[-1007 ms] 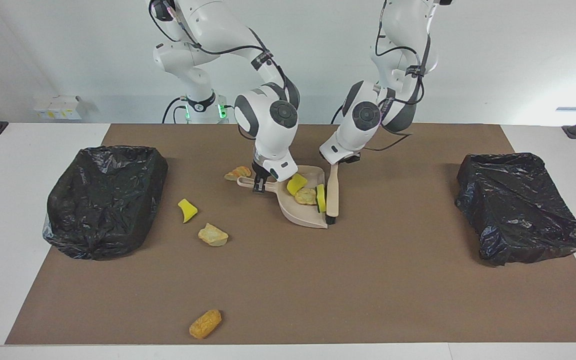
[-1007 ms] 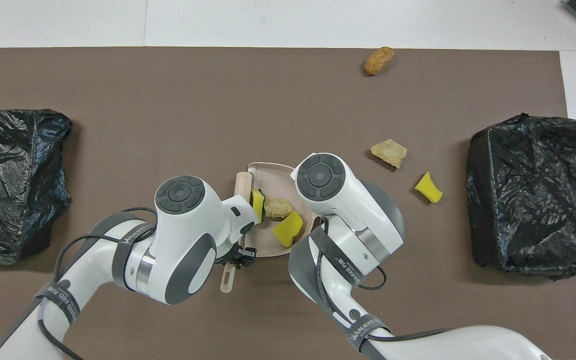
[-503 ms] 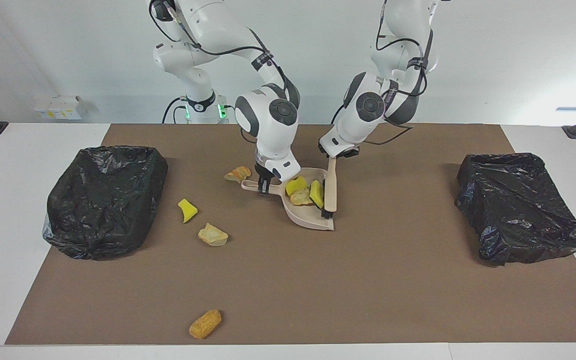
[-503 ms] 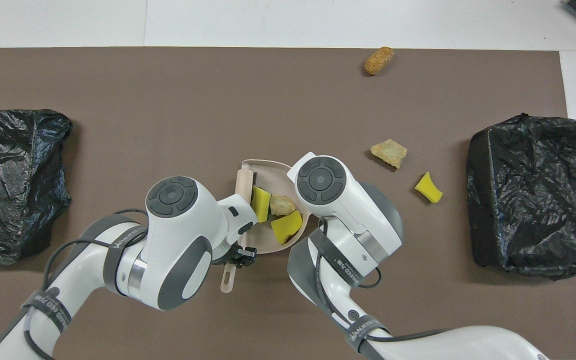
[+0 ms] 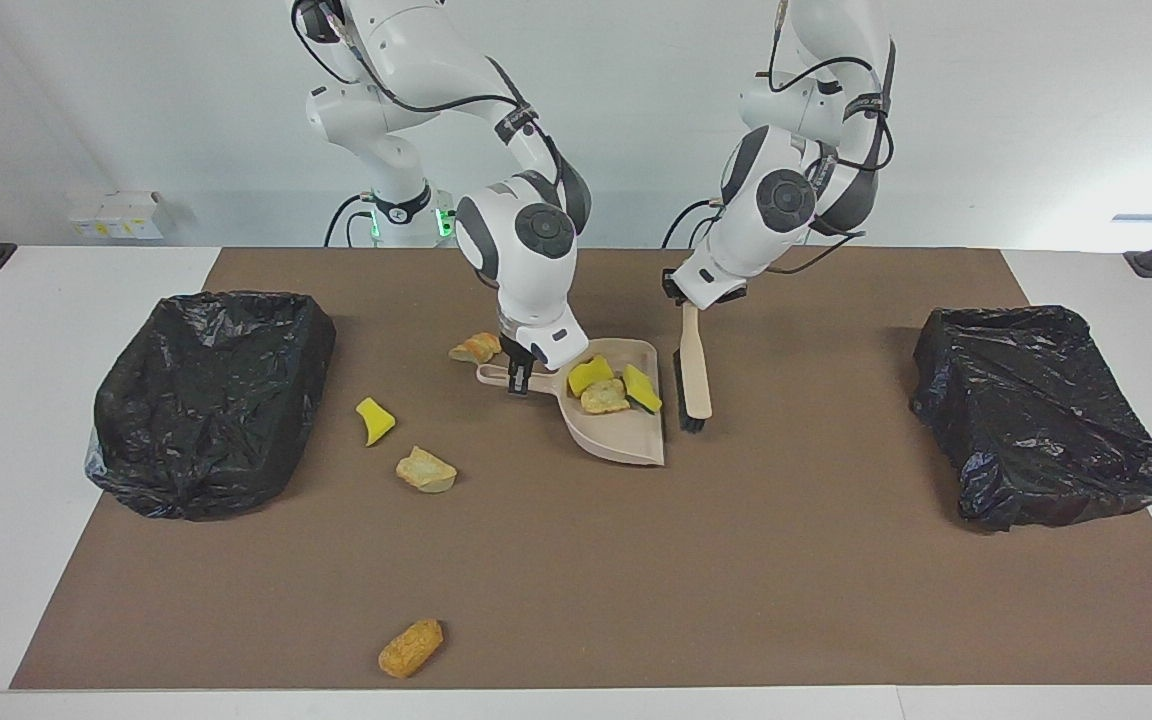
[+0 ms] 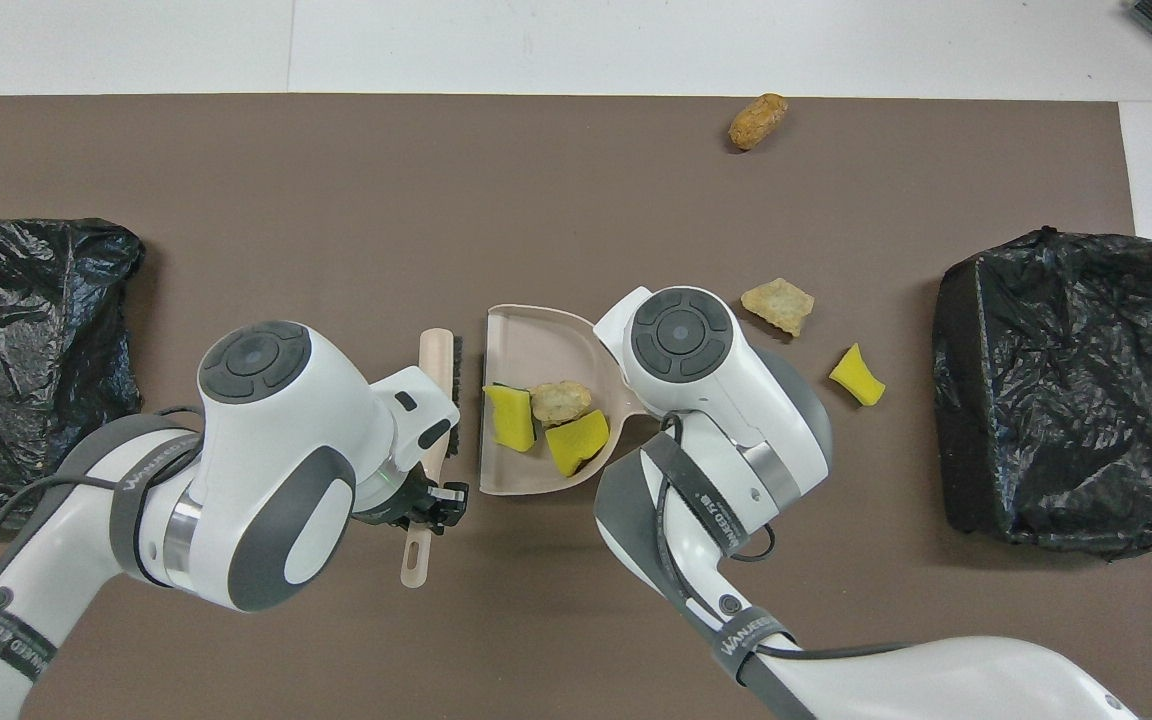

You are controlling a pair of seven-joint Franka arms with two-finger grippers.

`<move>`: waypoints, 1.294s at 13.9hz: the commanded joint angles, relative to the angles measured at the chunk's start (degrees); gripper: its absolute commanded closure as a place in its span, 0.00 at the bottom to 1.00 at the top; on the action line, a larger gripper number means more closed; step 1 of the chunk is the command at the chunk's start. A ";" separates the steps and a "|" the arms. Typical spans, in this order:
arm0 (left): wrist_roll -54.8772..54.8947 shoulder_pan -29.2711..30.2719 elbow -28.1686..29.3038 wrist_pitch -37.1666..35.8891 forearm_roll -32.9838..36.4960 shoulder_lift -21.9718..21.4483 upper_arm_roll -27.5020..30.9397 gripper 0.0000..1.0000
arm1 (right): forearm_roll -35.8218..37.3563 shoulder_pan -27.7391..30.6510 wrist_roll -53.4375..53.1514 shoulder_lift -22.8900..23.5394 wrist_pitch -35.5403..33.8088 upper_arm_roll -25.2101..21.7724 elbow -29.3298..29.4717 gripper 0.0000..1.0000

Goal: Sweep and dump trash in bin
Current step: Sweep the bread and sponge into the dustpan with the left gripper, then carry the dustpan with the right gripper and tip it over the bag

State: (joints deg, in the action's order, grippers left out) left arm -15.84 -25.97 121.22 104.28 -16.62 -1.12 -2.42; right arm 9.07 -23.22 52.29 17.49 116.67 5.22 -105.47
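My right gripper (image 5: 519, 378) is shut on the handle of the beige dustpan (image 5: 626, 438), which rests on the mat and also shows in the overhead view (image 6: 536, 338). In the pan lie a yellow sponge (image 5: 590, 373), a bread lump (image 5: 604, 397) and a green-backed sponge (image 5: 642, 388). My left gripper (image 5: 691, 298) is shut on the handle of the brush (image 5: 694, 375), held just beside the pan toward the left arm's end, bristles lifted clear of the mat. Loose trash: a bread bit (image 5: 476, 347) by the pan's handle, a yellow sponge (image 5: 374, 420), a bread lump (image 5: 425, 469) and an orange lump (image 5: 411, 647).
A black-bagged bin (image 5: 211, 400) stands at the right arm's end of the brown mat, and another (image 5: 1041, 415) at the left arm's end. The orange lump lies near the mat's edge farthest from the robots.
My left gripper has drawn the brush out of the pan toward the left arm's end. The green-backed sponge, earlier on edge against the brush, now lies flat in the pan.
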 commanded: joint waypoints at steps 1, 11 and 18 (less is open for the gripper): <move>-1.12 1.44 -1.16 -4.86 -0.08 -5.10 0.49 1.00 | -1.68 2.20 5.52 -1.93 -0.74 0.41 0.53 1.00; -20.54 -10.22 7.78 4.85 6.60 -7.68 -0.65 1.00 | -1.60 23.11 33.30 -4.14 -13.57 0.32 11.07 1.00; -22.39 -16.22 13.16 15.33 3.80 -3.98 -0.65 1.00 | -0.11 38.76 52.28 -4.05 -13.22 -0.29 14.76 1.00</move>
State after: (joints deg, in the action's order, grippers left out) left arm -37.70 -41.24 132.64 117.41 -11.48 -3.96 -4.07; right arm 9.00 11.44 99.52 13.30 104.75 4.40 -93.61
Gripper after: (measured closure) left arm 0.727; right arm 0.683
